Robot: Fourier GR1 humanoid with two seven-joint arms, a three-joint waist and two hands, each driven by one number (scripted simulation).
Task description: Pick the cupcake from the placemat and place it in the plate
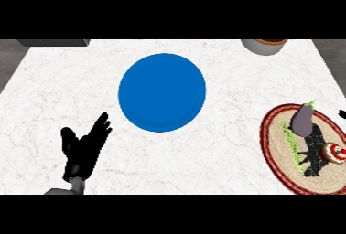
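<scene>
Fig. 1 | cupcake (334, 153) is sitting on the placemat (283, 170) at the bench's (67, 91) 4 o'clock | plate (162, 92) is lying near centre | right hand (312, 153) is showing at the cupcake's 12 o'clock, fingers' state untellable | left hand (84, 148) is resting at 8 o'clock, fingers released

The white, faintly veined stone-look counter top (223, 59) presents smooth and matt, the round blue plate (162, 91) smooth, uniform and matt, and the round red-rimmed tan placemat (290, 180) coarsely woven and straw-like.
</scene>
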